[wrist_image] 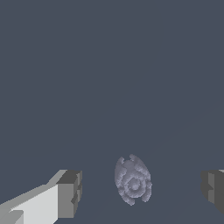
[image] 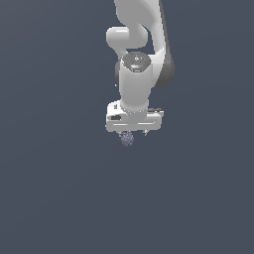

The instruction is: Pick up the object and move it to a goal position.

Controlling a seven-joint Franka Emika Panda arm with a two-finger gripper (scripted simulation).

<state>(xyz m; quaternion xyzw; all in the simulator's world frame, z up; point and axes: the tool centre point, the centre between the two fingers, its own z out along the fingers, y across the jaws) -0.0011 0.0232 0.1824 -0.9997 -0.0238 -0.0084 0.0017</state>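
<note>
The object (image: 127, 139) is a small bumpy greyish-purple lump. In the exterior view it shows just under the white hand of the arm, partly hidden by it. In the wrist view the object (wrist_image: 133, 180) lies between the two fingertips, with a clear gap on each side. My gripper (wrist_image: 141, 189) is open: one grey pad (wrist_image: 70, 194) and the other pad (wrist_image: 213, 188) stand wide apart and touch nothing. In the exterior view the gripper (image: 133, 133) hangs straight down over the lump, its fingers mostly hidden under the hand.
The white arm (image: 138, 59) rises toward the top of the exterior view. A plain dark grey surface (image: 59, 188) fills the rest of both views.
</note>
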